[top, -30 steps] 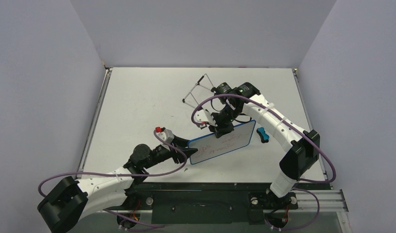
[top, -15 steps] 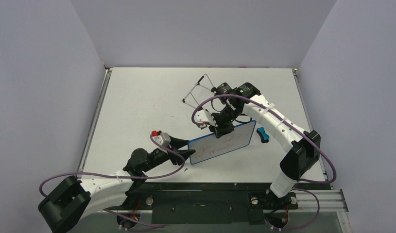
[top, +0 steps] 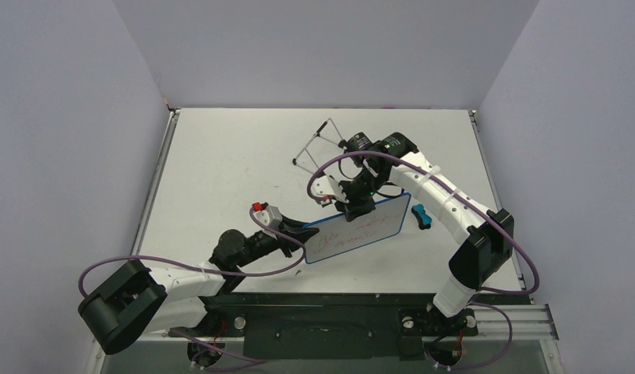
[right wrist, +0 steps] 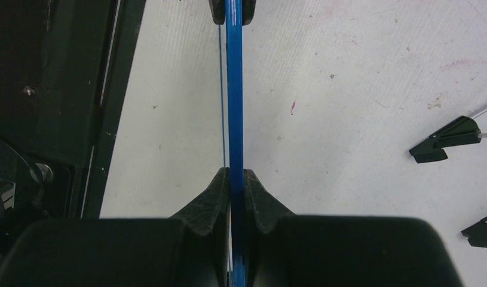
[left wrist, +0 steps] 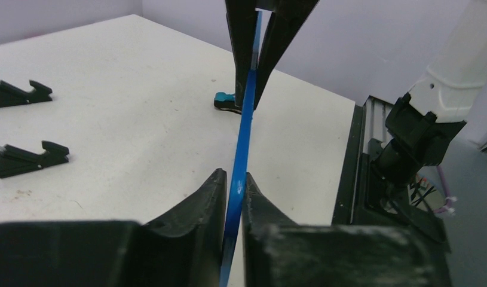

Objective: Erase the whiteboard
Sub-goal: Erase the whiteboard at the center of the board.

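The whiteboard (top: 359, 231) sits tilted in the middle of the top picture, held by both arms. The left gripper (top: 301, 234) is squeezed tight on its upper left corner. The right gripper (top: 359, 209) is squeezed tight on its top edge. Red scribbles cover the board, too small to read. A blue eraser (top: 420, 216) lies on the table just to its right.

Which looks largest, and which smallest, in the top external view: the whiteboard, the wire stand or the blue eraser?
1. whiteboard, clearly the largest.
2. wire stand, thin, but it spans more than the eraser.
3. blue eraser, the smallest.
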Robot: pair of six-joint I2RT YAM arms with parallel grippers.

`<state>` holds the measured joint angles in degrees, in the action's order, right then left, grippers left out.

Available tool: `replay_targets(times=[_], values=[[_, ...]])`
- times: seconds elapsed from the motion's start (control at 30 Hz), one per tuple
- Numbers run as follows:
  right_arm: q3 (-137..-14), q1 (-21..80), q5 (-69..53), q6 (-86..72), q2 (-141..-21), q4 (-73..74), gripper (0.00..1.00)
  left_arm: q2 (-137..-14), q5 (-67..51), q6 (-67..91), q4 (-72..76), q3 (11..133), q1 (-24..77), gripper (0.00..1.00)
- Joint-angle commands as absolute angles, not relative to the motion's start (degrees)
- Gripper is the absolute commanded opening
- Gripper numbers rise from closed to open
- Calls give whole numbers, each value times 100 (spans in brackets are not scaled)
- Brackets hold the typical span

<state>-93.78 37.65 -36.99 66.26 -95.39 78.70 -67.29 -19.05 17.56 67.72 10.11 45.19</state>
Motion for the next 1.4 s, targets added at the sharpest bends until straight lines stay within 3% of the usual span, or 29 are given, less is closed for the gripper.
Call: replay_targets(times=[0.0, 0.13, 0.23, 0.4, 0.47, 0.5, 0.63, 0.67, 0.7, 0.73, 0.77, 0.83, 1.1, 1.17, 1.27, 1.37], values=[[-9317, 3807, -3675, 6737, -9555, 7567, 0, -6864, -2074, 1798, 7195, 1229, 4518, 0], [-9330, 3805, -3673, 6732, -9542, 7568, 0, -6848, -2056, 1691, 7055, 1204, 4519, 0], [-9334, 3808, -3674, 6717, -9561, 7569, 0, -6787, -2050, 1617, 6830, 1201, 4520, 16], [-9358, 3810, -3674, 6707, -9585, 7592, 0, -6733, -2114, 1532, 6553, 1304, 4522, 23], [-9367, 3813, -3674, 6706, -9592, 7588, 0, -6785, -2174, 1518, 6518, 1329, 4514, 16], [-9369, 3812, -3674, 6706, -9595, 7587, 0, -6803, -2202, 1513, 6534, 1332, 4511, 4], [-9372, 3814, -3690, 6667, -9605, 7576, 0, -6828, -2076, 1588, 6697, 1296, 4510, 0], [-9384, 3797, -3704, 6589, -9606, 7534, 3, -6787, -1894, 1671, 6702, 1281, 4510, 0], [-9414, 3788, -3756, 6529, -9602, 7495, 24, -6742, -1795, 1701, 6652, 1258, 4513, 0], [-9453, 3760, -3790, 6435, -9566, 7483, 38, -6625, -1635, 1742, 6548, 1249, 4507, 0], [-9486, 3734, -3885, 6395, -9538, 7463, 62, -6477, -1552, 1754, 6477, 1233, 4508, 0], [-9607, 3646, -4000, 6250, -9423, 7432, 78, -6215, -1326, 1772, 6224, 1188, 4509, 0], [-9574, 2121, -4853, 5434, -8161, 6919, 82, -5376, -522, 1981, 5221, 1039, 4505, 0], [-8820, 1328, -4691, 4494, -7582, 5910, 82, -5282, -388, 2131, 4992, 1033, 4501, 0], [-6972, 758, -3446, 3054, -6824, 3873, 85, -5190, -277, 2359, 4697, 1065, 4478, 0], [-5819, 274, -2503, 2249, -6558, 3344, 87, -5119, -184, 2541, 4534, 1084, 4452, 0]])
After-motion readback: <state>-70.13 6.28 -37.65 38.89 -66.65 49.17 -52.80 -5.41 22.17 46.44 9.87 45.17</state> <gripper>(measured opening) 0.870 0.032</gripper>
